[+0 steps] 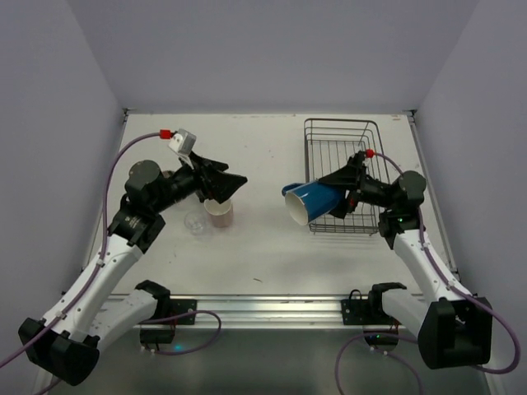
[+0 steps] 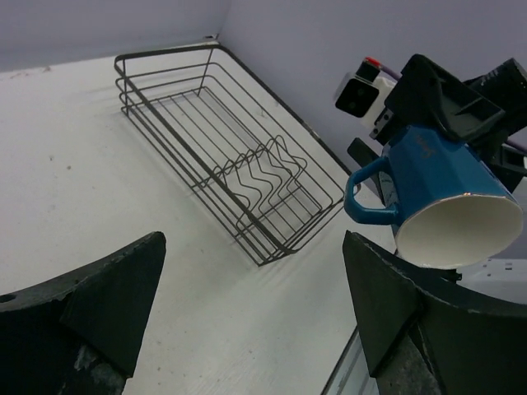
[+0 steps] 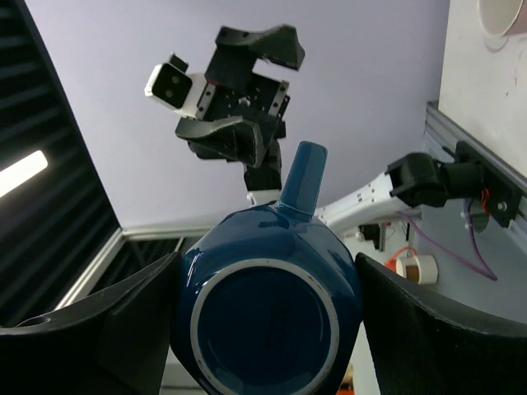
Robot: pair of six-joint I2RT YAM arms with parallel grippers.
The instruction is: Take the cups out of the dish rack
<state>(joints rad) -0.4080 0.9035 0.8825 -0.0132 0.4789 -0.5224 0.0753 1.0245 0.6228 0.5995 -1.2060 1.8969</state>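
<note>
Grips the blue mug (image 1: 313, 202) sideways in the right fingers (image 1: 339, 178), held clear of the dish rack (image 1: 342, 121) just behind them for the desk (image 1: 263, 247), with left fingers (image 1: 224, 185) spread empty near the pale pink cup (image 1: 219, 214).

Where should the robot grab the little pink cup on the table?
Probably by its rim, from straight above with the left gripper: the pink cup stands upright with its mouth open, and the clear glass close beside it crowds a sideways grab.
</note>
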